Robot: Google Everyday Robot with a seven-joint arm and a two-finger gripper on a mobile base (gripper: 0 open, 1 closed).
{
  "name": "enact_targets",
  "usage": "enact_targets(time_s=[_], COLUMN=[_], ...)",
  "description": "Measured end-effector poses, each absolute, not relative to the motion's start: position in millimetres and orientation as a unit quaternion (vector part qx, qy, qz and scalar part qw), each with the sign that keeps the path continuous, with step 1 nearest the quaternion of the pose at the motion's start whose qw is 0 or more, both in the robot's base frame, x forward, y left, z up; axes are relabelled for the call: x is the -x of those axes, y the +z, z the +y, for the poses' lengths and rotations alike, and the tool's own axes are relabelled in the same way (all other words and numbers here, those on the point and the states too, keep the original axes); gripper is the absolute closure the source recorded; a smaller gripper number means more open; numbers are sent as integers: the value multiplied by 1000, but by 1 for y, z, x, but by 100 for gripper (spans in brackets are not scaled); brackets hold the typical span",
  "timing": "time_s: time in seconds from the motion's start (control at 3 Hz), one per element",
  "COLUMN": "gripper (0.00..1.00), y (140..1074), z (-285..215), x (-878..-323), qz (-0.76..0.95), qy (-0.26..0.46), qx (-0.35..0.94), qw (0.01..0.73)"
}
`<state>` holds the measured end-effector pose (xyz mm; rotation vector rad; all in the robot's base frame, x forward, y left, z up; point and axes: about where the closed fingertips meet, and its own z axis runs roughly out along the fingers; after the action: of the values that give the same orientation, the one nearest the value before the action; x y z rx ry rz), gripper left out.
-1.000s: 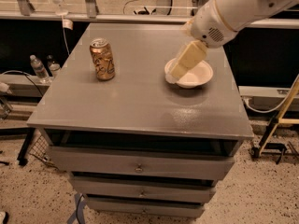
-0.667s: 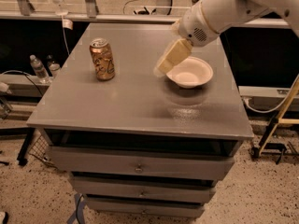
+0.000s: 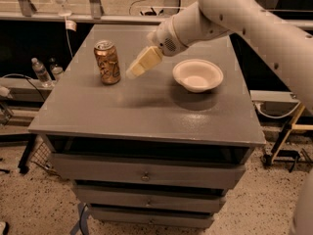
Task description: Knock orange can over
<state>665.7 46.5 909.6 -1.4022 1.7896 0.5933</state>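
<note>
The orange can [image 3: 107, 62] stands upright on the grey cabinet top [image 3: 146, 111], toward its left rear. It has dark swirly markings and a silver top. My gripper [image 3: 134, 71] hangs from the white arm that comes in from the upper right. Its cream fingers point down and left, just right of the can and a small gap away from it, a little above the surface. It holds nothing.
A white bowl [image 3: 198, 75] sits on the cabinet top right of the gripper. The cabinet has drawers [image 3: 145, 175] below. Plastic bottles [image 3: 41, 71] stand on a low shelf at the left. Cables and a railing run behind.
The gripper has swung left from over the white bowl to just beside the can. The can and bowl have not moved.
</note>
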Motion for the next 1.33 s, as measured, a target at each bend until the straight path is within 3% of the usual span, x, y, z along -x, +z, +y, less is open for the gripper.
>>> enact_targets(time_s=[0.67, 1.33], gripper=[0, 0], y=[904, 911], z=[111, 145], x=[-690, -684], qz=[665, 645], qy=[319, 350], qx=[531, 539], qw=[416, 413])
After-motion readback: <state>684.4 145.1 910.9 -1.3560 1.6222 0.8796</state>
